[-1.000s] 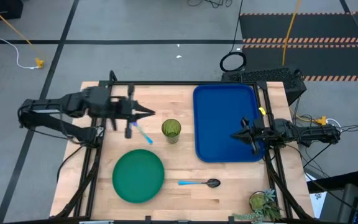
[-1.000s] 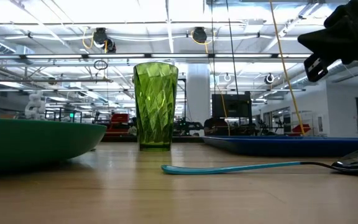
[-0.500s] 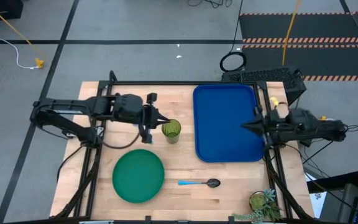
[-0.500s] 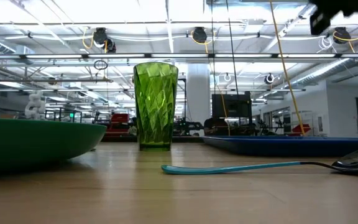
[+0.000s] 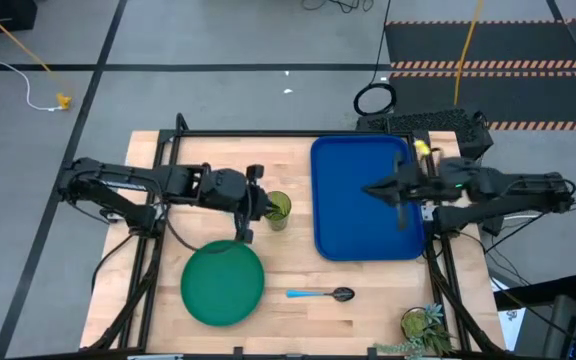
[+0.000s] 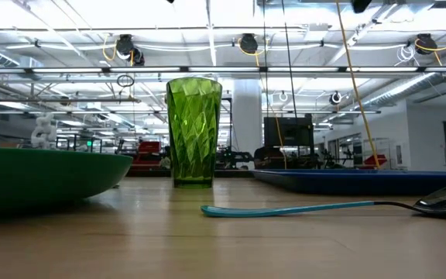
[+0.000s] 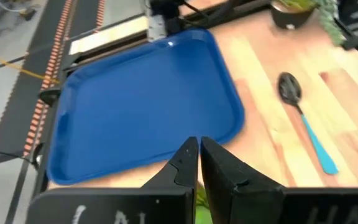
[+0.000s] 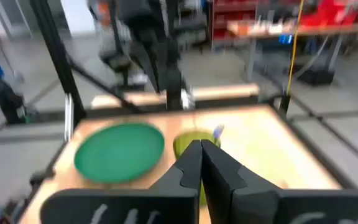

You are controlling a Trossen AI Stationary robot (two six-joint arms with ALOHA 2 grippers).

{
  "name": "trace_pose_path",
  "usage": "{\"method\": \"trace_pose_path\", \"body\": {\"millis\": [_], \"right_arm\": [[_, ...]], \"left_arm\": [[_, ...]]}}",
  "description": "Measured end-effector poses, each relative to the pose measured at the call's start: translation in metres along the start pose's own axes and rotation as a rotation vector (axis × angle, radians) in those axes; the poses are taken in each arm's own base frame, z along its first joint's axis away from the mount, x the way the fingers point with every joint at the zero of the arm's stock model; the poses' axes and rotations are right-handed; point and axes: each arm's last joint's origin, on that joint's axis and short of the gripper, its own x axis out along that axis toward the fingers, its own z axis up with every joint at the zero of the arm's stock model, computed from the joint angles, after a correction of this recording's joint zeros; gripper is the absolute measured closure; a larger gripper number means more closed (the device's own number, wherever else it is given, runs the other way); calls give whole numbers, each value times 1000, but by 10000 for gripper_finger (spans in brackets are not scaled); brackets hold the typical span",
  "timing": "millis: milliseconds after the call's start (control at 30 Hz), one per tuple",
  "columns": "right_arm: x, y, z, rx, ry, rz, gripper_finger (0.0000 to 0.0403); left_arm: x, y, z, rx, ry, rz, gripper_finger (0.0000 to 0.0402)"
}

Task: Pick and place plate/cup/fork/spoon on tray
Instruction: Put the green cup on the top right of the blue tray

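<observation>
Since a second ago our left gripper (image 5: 259, 205) has carried the fork from open table to above the cup (image 5: 276, 209), fingers pressed together, likely clamped on it, unconfirmed. Right gripper (image 5: 373, 190), closed, hovers over the empty tray (image 5: 358, 230).

Bright, even light falls from ceiling strips that show white and overexposed across the top of the low view, so shadows on the table (image 5: 288, 262) stay faint and short. In the low view the near wood lies soft while the cup (image 6: 194, 131) stands sharp and glows translucent. The right wrist view is smeared with blur beyond its closed jaws; the left wrist view is only slightly soft past its jaws.
</observation>
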Motion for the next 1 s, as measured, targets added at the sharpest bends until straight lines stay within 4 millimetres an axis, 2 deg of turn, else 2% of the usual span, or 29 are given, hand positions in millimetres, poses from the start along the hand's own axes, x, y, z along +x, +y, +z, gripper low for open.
{"method": "trace_pose_path", "body": {"millis": [167,333,533,633,867,1000], "right_arm": [[28,2,-14,13,143,-12,403],[43,7,-21,17,198,-4,403],[40,13,-21,18,200,28,403],[36,15,-19,15,183,42,403],[30,19,-20,5,194,69,403],[29,25,-22,21,204,96,403]], "left_arm": [[11,-15,-4,27,64,-47,371],[27,-24,-11,17,149,-62,334],[49,-33,-20,26,238,-72,291],[53,-34,-23,30,266,-73,278],[57,-31,-25,93,294,-2,272],[57,-24,-29,74,322,-11,272]]}}
